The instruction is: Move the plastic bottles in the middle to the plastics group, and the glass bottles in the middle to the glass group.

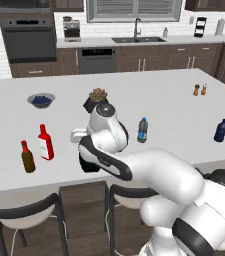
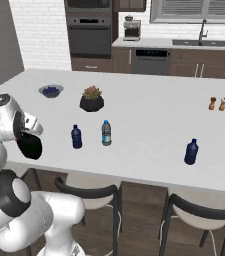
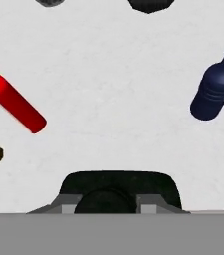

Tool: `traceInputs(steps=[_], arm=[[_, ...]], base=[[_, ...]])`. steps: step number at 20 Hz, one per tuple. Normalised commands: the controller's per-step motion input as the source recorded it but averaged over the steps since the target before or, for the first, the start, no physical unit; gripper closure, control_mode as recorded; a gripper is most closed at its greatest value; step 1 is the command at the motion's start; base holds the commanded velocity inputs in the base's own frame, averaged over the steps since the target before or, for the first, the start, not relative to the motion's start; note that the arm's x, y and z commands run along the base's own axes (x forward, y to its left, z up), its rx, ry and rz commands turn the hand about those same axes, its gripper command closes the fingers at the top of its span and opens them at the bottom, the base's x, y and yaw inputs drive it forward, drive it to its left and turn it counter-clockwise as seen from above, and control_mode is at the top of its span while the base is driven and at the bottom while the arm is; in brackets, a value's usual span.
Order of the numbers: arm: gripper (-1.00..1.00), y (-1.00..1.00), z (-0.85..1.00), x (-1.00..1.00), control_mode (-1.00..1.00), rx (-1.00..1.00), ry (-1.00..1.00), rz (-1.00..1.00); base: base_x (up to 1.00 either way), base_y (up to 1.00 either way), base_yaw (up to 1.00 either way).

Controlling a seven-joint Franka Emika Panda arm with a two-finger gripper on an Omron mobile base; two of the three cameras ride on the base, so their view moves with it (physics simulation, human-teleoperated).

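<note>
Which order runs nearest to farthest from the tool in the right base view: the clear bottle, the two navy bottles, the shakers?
Measured from the tool, which grips the black object at the left:
1. Middle navy bottle, just to its right.
2. Clear bottle, beside that one.
3. Right navy bottle, near the front edge.
4. Shakers, far right and farther back.
</note>
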Motion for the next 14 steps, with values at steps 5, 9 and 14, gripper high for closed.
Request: traceInputs(steps=[5, 9, 14], arm=[[1.00, 0.84, 0.01, 0.16, -1.00, 0.00, 0.00, 0.01], [1.00, 0.40, -0.07, 0.23, -1.00, 0.02, 0.00, 0.11], [1.00, 0.39, -0.07, 0.34, -1.00, 0.01, 0.00, 0.12]], base=[[0.00, 0.00, 0.00], [0.00, 0.00, 0.00], [0.00, 0.00, 0.00]])
